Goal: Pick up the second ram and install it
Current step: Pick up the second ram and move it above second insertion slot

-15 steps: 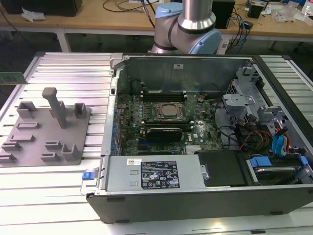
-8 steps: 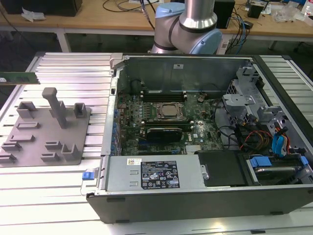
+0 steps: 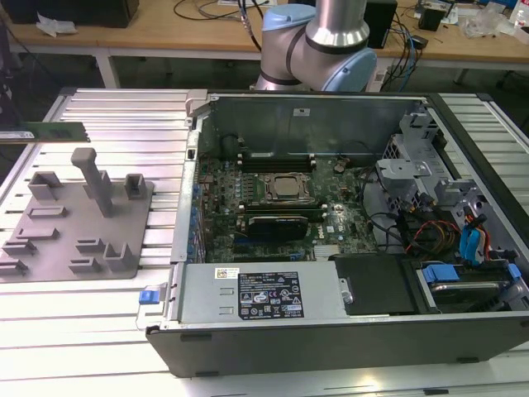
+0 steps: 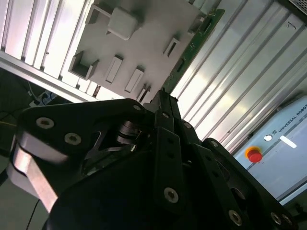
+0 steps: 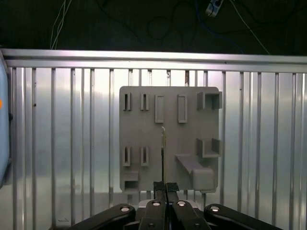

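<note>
The second ram (image 3: 48, 131) is a long, thin green board held in the air at the exterior view's far left, above the far edge of the grey fixture block (image 3: 78, 217). The gripper (image 5: 163, 186) is clamped on it, jaws pressed flat against the two faces near the middle, so that in the first wrist view the stick shows edge-on as a bare sliver running out over the block. In the second wrist view its green face slants away from the black jaws, one free end unsupported.

I judge it light and stiff but fragile (thin laminate, small soldered chips, a row of contacts along one long edge). It is best gripped on the flat faces near the middle, as it is here, never on the contacts. The smooth surface may slip or twist under side load.

The fixture is matte moulded plastic with rectangular slots, a tall post and low walls. It sits on a ribbed, shiny aluminium table (image 3: 124, 112). At the exterior view's right lies the open computer case (image 3: 331, 339), dark sheet metal around a crowded green motherboard (image 3: 273, 169).
</note>
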`<act>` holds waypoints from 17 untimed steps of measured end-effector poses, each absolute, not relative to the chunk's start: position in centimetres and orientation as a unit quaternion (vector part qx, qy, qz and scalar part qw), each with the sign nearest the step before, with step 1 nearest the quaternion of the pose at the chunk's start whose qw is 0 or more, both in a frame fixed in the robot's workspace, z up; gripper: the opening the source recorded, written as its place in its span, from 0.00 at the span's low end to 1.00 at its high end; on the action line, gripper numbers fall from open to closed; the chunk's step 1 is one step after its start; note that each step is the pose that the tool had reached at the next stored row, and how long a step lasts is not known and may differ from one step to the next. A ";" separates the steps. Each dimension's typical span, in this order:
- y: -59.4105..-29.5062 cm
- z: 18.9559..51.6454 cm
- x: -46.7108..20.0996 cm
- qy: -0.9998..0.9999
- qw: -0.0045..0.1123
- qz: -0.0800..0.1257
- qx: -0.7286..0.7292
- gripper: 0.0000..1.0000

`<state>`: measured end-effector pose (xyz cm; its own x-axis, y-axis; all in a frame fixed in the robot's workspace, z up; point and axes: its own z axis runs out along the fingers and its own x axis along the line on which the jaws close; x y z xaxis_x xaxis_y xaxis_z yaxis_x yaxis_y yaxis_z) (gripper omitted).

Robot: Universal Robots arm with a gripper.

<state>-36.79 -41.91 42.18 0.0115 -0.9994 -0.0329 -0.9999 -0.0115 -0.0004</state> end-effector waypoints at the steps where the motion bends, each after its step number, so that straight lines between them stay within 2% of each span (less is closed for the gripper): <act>1: -41.9 42.2 -36.6 0.703 0.012 0.012 -0.711 0.09; 17: -41.9 42.2 -32.2 0.703 0.012 0.012 -0.711 0.09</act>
